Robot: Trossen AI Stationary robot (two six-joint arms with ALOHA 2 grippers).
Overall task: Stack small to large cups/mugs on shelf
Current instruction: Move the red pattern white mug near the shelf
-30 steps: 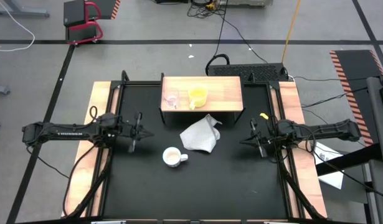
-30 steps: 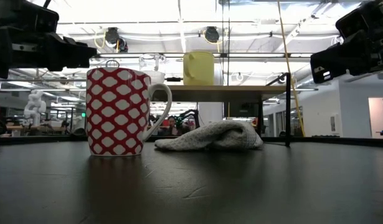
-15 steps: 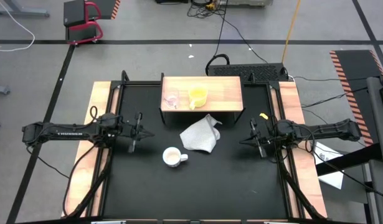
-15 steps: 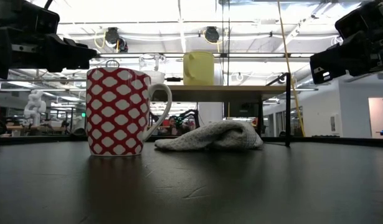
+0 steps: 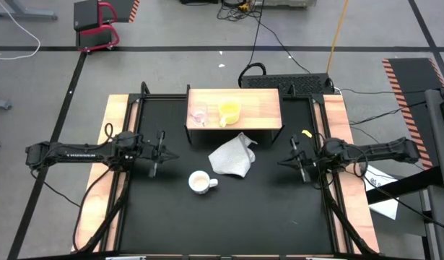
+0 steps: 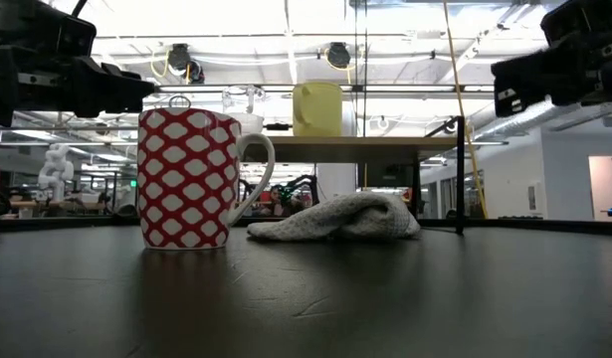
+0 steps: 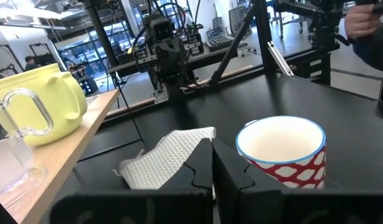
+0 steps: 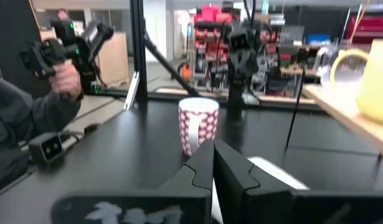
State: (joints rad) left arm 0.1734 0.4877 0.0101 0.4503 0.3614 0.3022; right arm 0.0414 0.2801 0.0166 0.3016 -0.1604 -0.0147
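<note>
The light-wood shelf (image 5: 258, 108) stands at the table's far middle. On its top sit a tiny clear glass cup (image 5: 199, 114) and a yellow cup (image 5: 229, 112), side by side. The white mug with a red pattern (image 5: 200, 182) stands upright on the black tabletop, nearer the front, its handle toward the right. My left gripper (image 5: 170, 153) hovers shut at the table's left side, level and above mug height. My right gripper (image 5: 282, 163) hovers shut at the right side, pointing inward. Both are well clear of the mug.
A crumpled grey-white cloth (image 5: 232, 157) lies on the tabletop between the shelf and the mug. A person's hand with a handheld device (image 8: 60, 71) shows beyond the table's front edge. Bare black tabletop (image 5: 265, 209) stretches to the right of the mug.
My right gripper has tipped upward a little, its fingertips now higher in the low view. The cups, mug, cloth and my left gripper have not moved.
</note>
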